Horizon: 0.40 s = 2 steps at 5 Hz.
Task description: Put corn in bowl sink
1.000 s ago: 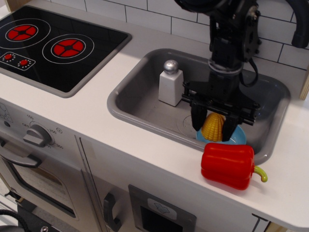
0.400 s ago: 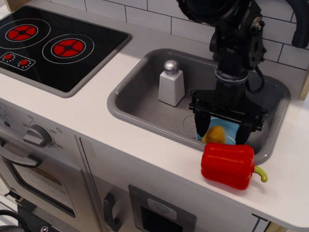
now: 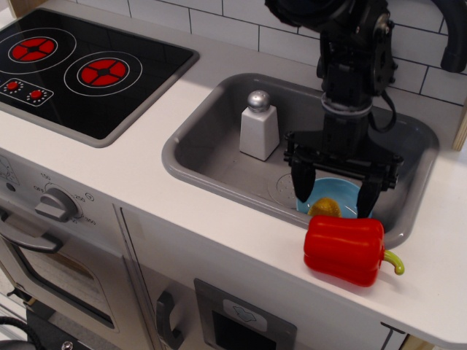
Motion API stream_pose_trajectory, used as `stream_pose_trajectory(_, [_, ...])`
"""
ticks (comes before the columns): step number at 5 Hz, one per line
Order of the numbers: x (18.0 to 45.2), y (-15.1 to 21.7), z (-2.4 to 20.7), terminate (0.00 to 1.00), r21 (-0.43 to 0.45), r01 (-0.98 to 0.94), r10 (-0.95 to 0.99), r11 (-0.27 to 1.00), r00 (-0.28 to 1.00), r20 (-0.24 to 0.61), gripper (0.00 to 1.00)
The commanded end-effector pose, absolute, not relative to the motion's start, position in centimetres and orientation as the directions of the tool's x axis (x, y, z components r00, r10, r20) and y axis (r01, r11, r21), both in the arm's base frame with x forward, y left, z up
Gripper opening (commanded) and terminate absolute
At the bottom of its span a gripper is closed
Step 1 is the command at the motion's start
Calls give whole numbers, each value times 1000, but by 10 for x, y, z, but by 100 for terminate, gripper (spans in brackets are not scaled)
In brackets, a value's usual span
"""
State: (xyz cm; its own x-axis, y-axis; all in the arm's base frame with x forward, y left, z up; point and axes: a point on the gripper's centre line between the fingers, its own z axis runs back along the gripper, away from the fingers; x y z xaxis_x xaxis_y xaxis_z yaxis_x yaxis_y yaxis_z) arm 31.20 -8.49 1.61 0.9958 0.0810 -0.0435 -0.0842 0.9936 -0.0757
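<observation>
The yellow corn (image 3: 325, 207) lies in the light blue bowl (image 3: 338, 193), which sits at the front right of the grey sink (image 3: 211, 146). The red bell pepper hides the corn's lower part. My black gripper (image 3: 335, 194) hangs just above the bowl with its fingers spread wide, one on each side of the corn and clear of it. It is open and holds nothing.
A white salt shaker (image 3: 258, 126) with a silver cap stands in the sink left of the gripper. A red bell pepper (image 3: 345, 249) lies on the white counter just in front of the bowl. The black stovetop (image 3: 80, 69) is at far left. A tiled wall is behind.
The gripper opened and let go of the corn, which dropped into the bowl. The gripper has shifted slightly right and its fingers stand wider apart.
</observation>
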Motion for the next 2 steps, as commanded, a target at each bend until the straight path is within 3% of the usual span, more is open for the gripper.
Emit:
stream_pose_trajectory(1, [327, -80, 57, 0, -111, -92, 99, 989, 994, 54, 100])
stream_pose_trajectory(2, [327, -80, 57, 100, -111, -92, 99, 989, 994, 54, 100])
